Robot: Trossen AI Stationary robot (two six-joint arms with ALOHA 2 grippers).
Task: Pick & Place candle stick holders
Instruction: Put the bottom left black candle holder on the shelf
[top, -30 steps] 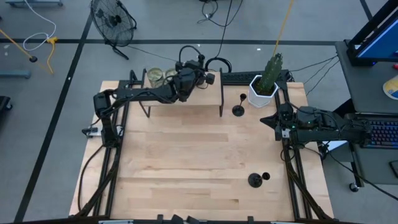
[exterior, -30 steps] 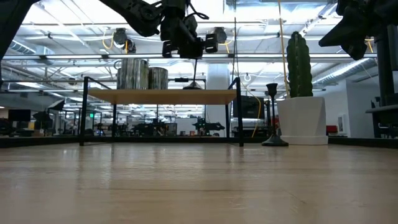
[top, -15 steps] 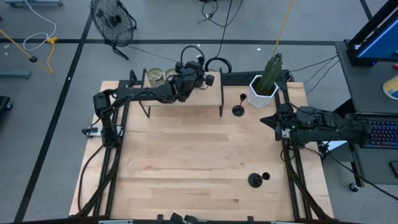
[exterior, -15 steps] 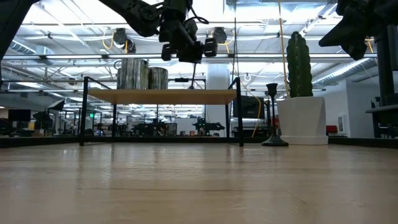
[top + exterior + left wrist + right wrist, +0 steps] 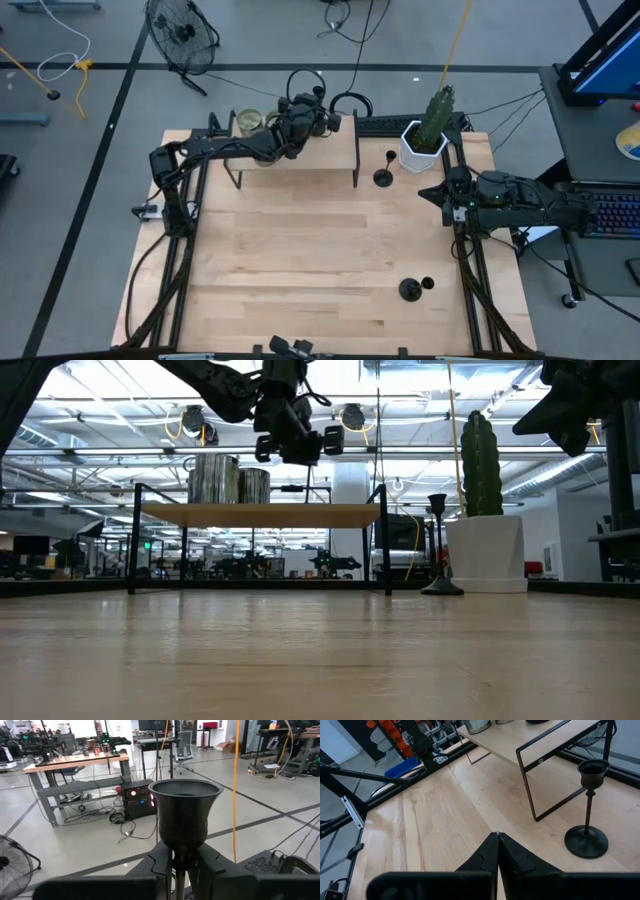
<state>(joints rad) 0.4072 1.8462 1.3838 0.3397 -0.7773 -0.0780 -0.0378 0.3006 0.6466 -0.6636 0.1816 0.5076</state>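
high: left end effector (image 5: 318, 112) above shelf (image 5: 345, 152), two candle stick holders on desk (image 5: 300, 250) | low: only one holder (image 5: 438, 547) visible, beside cactus pot (image 5: 485, 552) | left wrist: fingers clamp third holder's stem (image 5: 179, 881) | right wrist: right end effector (image 5: 497, 836) closed, empty

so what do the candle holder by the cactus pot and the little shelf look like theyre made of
The candle holder looks like dark metal with a matte, slightly bronzed finish: thin stem, dull sheen on the disc base; painted material is possible. The shelf has a pale wood-look top with visible grain on thin black legs, probably metal rod.
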